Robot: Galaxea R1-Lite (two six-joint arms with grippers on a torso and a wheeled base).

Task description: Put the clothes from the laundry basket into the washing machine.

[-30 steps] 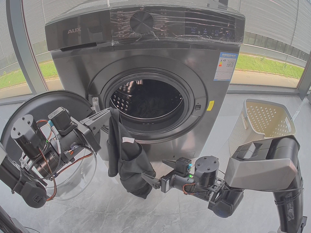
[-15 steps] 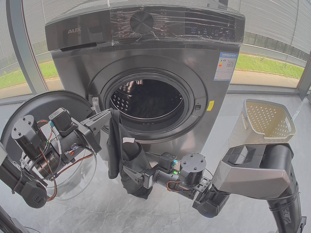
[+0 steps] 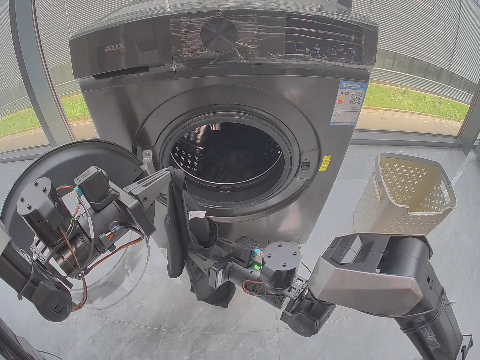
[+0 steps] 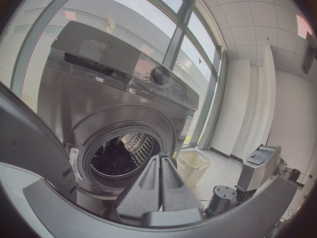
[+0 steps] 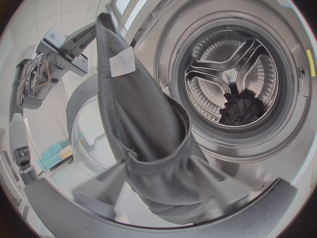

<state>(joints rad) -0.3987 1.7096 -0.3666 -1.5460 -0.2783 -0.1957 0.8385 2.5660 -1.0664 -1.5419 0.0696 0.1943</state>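
The dark fabric garment with a white label (image 3: 186, 226) could slip free, or catch on the lip of the grey front-loading washing machine (image 3: 310, 111), if the right gripper (image 5: 158, 182) closes on too little cloth. That gripper is partly open and closing, its fingers (image 5: 99, 184) straddling the garment's lower bulk. The left gripper (image 3: 172, 173), pinched shut on the top edge, hangs it just before the drum opening (image 3: 227, 158).
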